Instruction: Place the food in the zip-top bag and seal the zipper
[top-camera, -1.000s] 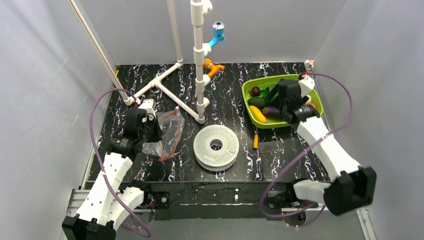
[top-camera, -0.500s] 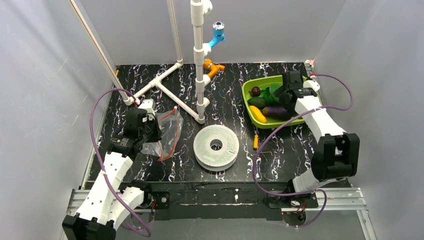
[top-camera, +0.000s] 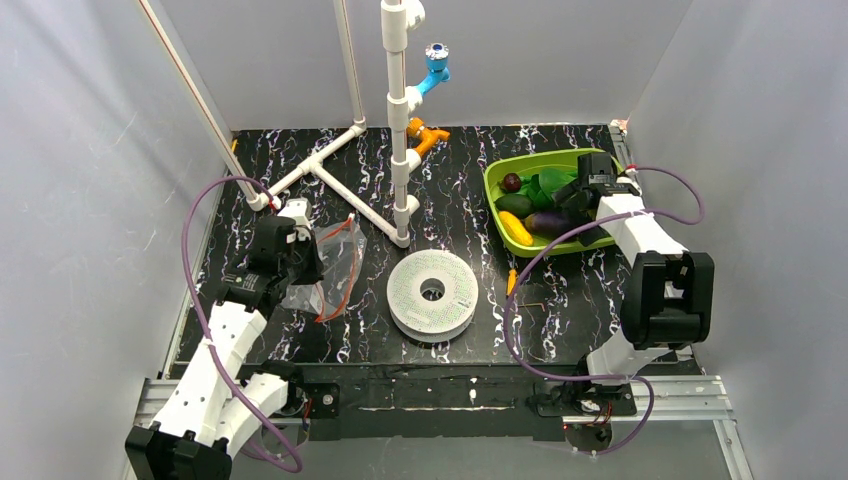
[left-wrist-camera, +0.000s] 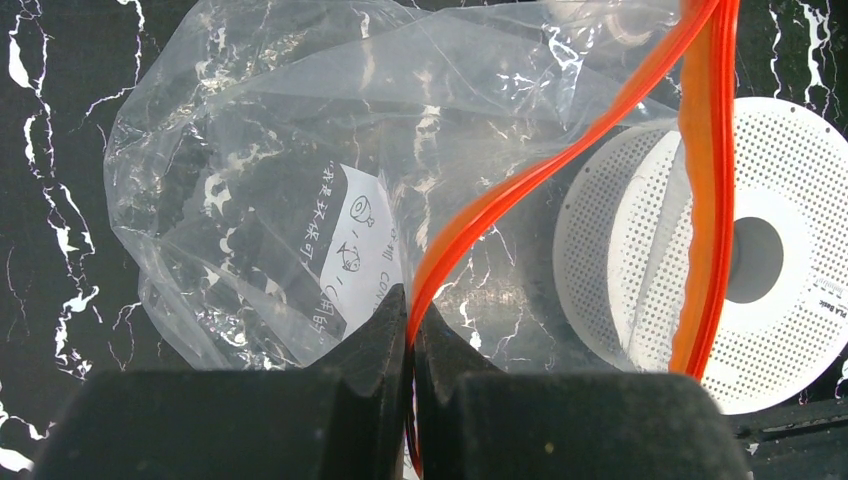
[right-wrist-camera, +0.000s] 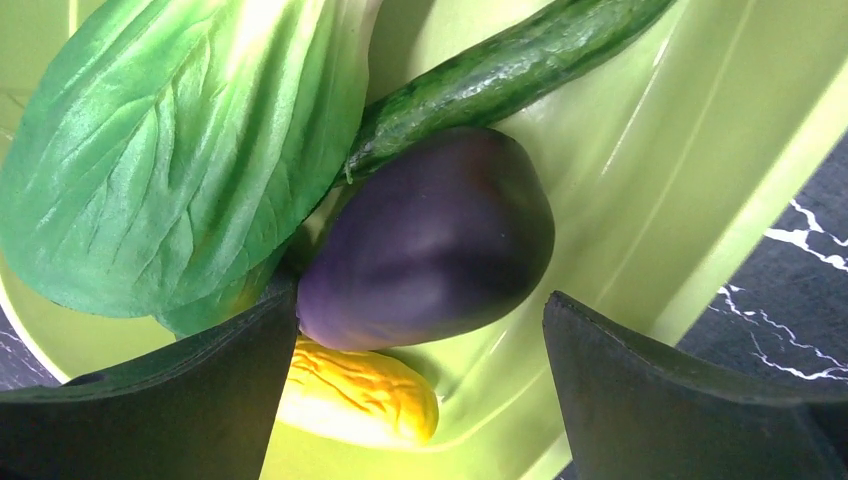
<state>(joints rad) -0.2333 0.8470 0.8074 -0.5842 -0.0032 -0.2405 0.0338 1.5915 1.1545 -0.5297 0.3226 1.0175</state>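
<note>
Black white-veined bench (top-camera: 470, 170), grey walls (top-camera: 90, 150) around. The left claw (left-wrist-camera: 410, 310) pinches the zipper (left-wrist-camera: 520, 190) — the right claw (right-wrist-camera: 420, 300) spread over the eggplant (right-wrist-camera: 430, 235)

**Left arm** (top-camera: 222, 345): extended from its base at the near edge, up along the left side of the worktop, with the wrist turned toward the centre. **Left gripper** (left-wrist-camera: 410, 310): its two fingers were pressed together, pinching the zipper (left-wrist-camera: 520, 185) between their tips. **Right arm** (top-camera: 655, 290): stood up from its base at the near edge, folded sharply at the elbow beside the right edge, with the forearm directed toward the far right corner. **Right gripper** (right-wrist-camera: 420, 305): pointed downward, its fingers (right-wrist-camera: 170, 400) spread wide apart.
</note>
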